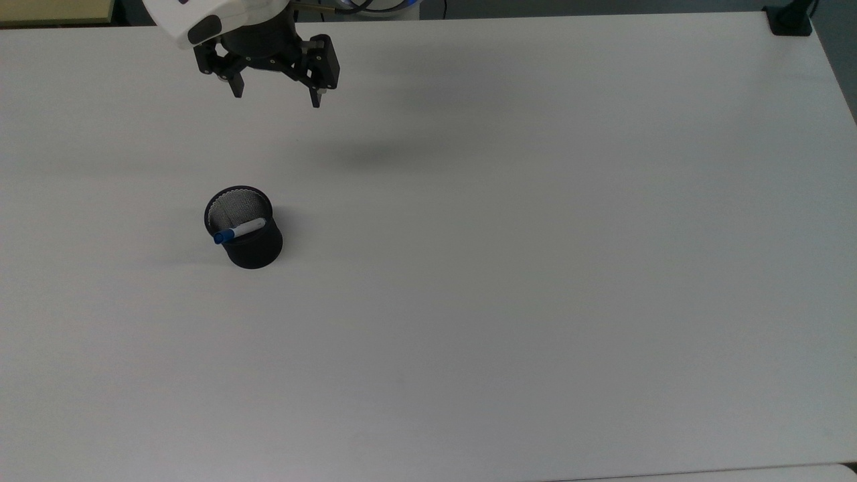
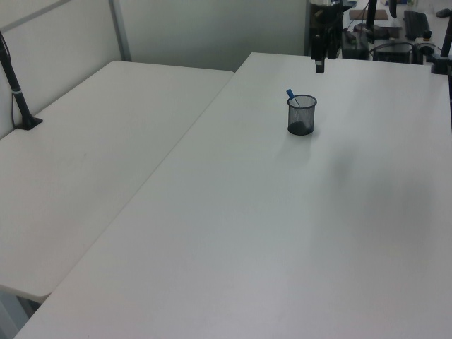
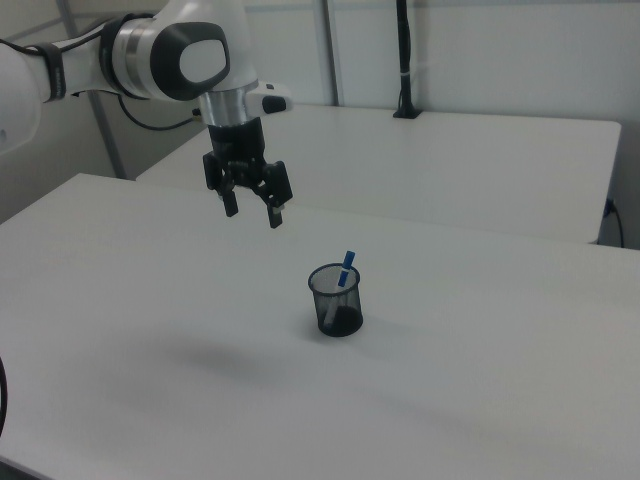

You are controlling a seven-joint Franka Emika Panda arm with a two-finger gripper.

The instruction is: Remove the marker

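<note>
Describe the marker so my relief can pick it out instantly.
On the white table stands a lone black mesh cup. The marker leans inside it: a slim white pen whose blue cap pokes above the rim.

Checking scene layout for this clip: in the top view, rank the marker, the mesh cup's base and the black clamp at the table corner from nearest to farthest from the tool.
1. Slim white marker with blue cap, leaning in the cup, below the open tool.
2. Black mesh cup's base, slightly lower in the picture.
3. Black clamp, the top view's far upper right corner.
</note>
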